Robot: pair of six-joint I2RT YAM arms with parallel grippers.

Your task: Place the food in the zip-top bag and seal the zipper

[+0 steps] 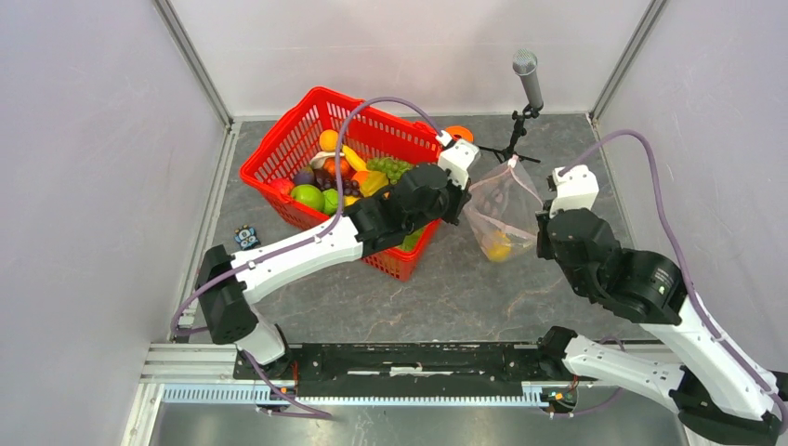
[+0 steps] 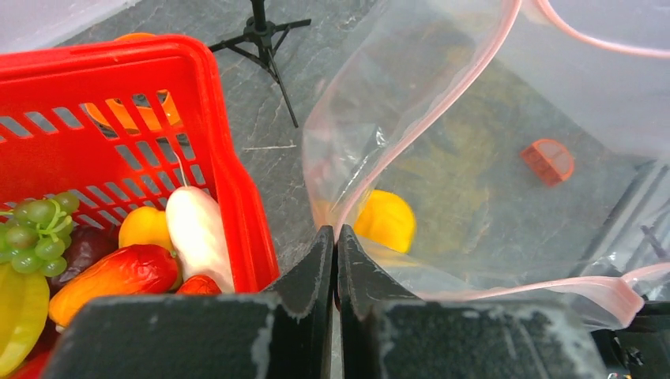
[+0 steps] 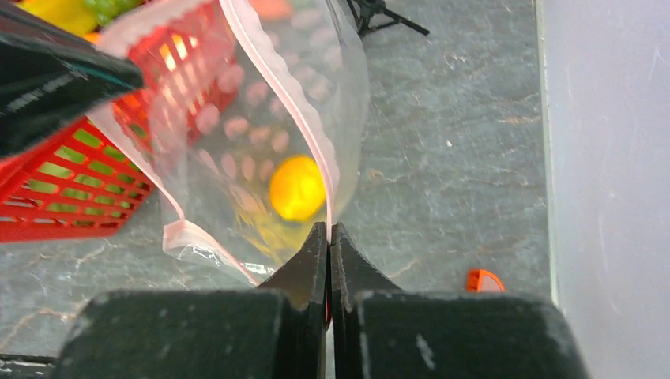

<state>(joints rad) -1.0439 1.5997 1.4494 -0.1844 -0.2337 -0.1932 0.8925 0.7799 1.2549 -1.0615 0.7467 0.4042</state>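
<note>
The clear zip-top bag [image 1: 502, 206] hangs open between my two grippers, to the right of the red basket. A yellow fruit [image 1: 499, 246] lies at its bottom and shows in both wrist views [image 2: 385, 221] [image 3: 297, 187]. My left gripper [image 1: 465, 206] [image 2: 337, 233] is shut on the pink zipper [image 2: 427, 103] strip at the bag's left side. My right gripper [image 1: 543, 226] [image 3: 329, 229] is shut on the zipper [image 3: 284, 87] strip at the opposite side. More food [image 1: 339, 172], among it green grapes [image 2: 35, 229] and a white vegetable [image 2: 197, 229], fills the basket.
The red mesh basket [image 1: 279, 149] stands left of the bag, under my left arm. A microphone on a tripod [image 1: 528, 79] stands behind the bag. A flat orange object [image 1: 459, 133] lies behind the basket. A small orange piece [image 3: 483, 280] lies near the right wall.
</note>
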